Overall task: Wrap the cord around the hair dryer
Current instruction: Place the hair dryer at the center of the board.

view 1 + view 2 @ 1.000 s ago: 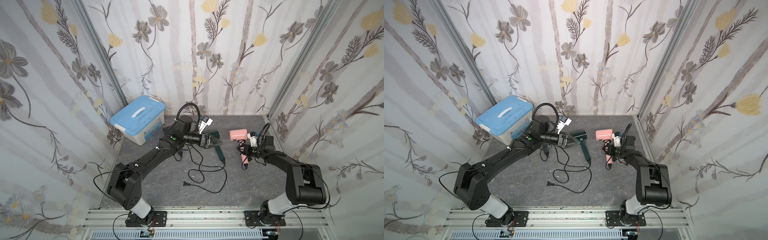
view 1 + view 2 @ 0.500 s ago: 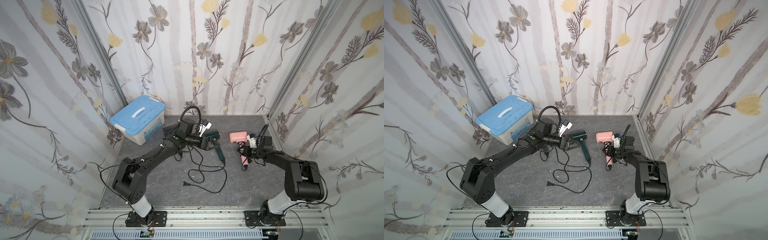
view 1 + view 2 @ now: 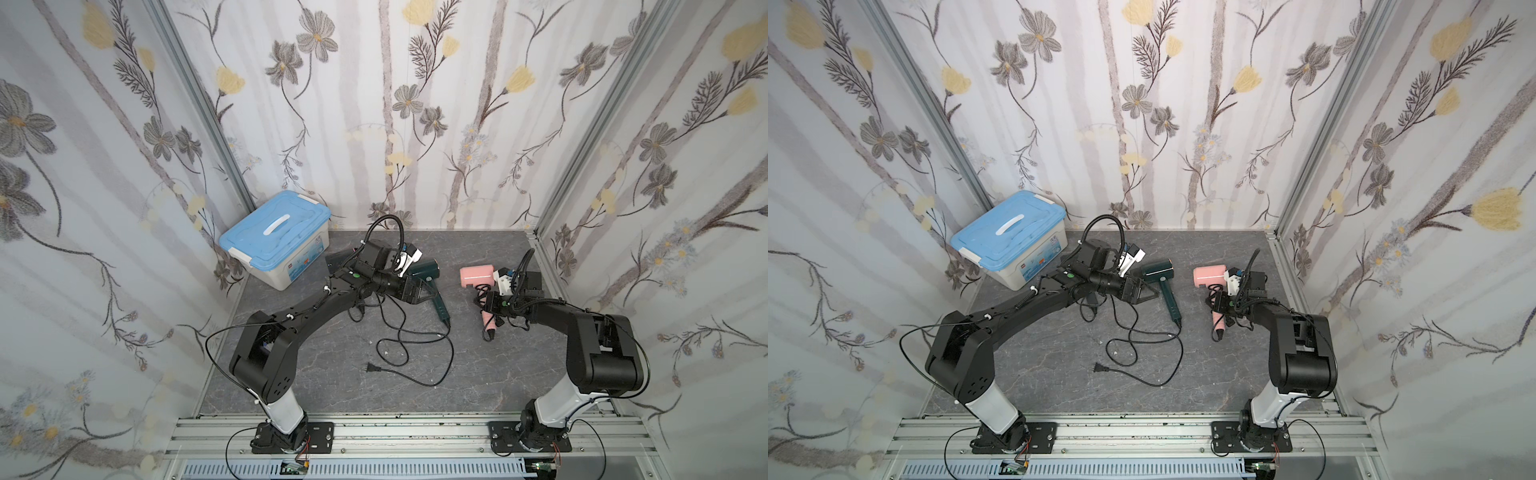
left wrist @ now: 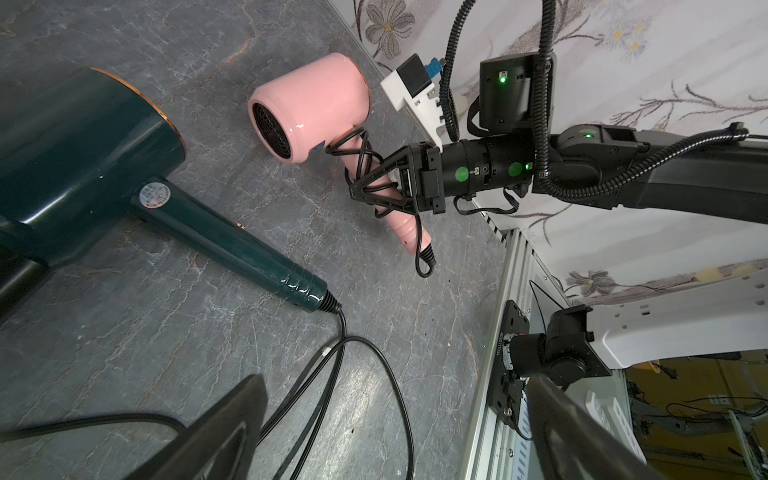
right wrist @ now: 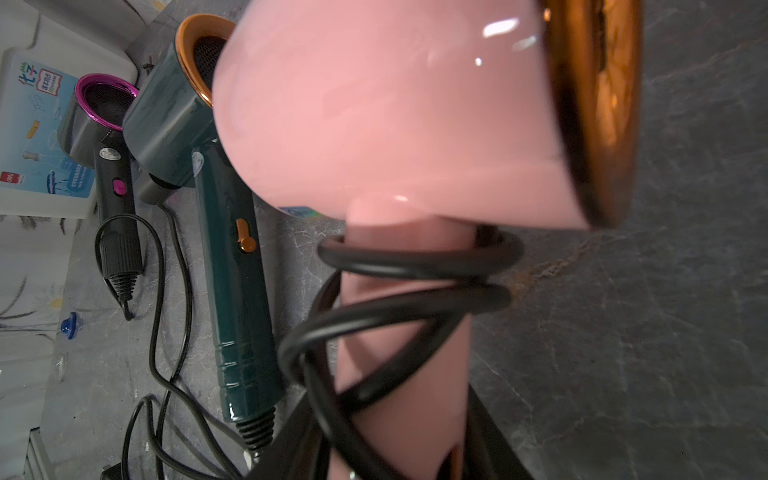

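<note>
The right tool [image 4: 361, 193] clamped the cord-wound pink hair dryer [image 4: 316, 108], far right on the counter [image 3: 332, 365]. The left tool [image 3: 1146, 291] gaped wide beside the green dryer [image 3: 1158, 270]; its loose cord [image 4: 341, 328] likely needed gathering next.

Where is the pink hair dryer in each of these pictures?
In a top view: pink hair dryer right of centre, near the back.
In a top view: same spot.
Left wrist view: held by the right gripper.
Right wrist view: close up, filling much of the picture.
Shared landmark: green hair dryer beside it.
</note>
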You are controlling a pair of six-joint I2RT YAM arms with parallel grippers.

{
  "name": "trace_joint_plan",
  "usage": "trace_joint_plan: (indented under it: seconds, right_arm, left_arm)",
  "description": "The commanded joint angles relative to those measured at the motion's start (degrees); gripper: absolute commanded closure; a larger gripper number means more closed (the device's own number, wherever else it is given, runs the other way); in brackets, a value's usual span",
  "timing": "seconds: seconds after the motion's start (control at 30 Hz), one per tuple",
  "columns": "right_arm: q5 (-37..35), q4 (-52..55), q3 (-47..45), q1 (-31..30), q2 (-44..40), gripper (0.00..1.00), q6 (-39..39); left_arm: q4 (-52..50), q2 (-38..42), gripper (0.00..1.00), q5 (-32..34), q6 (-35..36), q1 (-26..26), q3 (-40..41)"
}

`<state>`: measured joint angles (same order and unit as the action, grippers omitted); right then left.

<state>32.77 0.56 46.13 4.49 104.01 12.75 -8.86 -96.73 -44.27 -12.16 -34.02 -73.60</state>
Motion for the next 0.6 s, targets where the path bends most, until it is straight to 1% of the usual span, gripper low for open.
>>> trace_joint_plan:
  seconds: [0.0,0.1,0.17,0.37,0.57]
  right_arm:
    - [0.54,-1.23,1.01,-0.06,0.23,0.94,-0.09]
    - [0.45,0.0,1.69,-0.01,0.71,0.88,-0.35]
    - [0.21,0.98,2.27,-0.01,1.17,0.82,-0.52]
    - [0.0,3.81,3.92,-0.03,2.37,0.76,-1.22]
    - [-0.13,5.19,4.41,-0.02,2.61,0.64,-1.42]
  left_arm:
    - [-0.54,-0.25,0.0,0.33,1.7,0.09,-0.65]
    - [-1.12,-0.3,0.0,0.49,2.03,0.06,-0.93]
    - [-1.29,-0.34,0.0,0.56,2.19,0.09,-1.1]
    - [-1.98,-0.36,0.0,0.71,2.63,0.07,-1.46]
    - [-2.3,-0.31,0.0,0.85,2.93,0.09,-1.46]
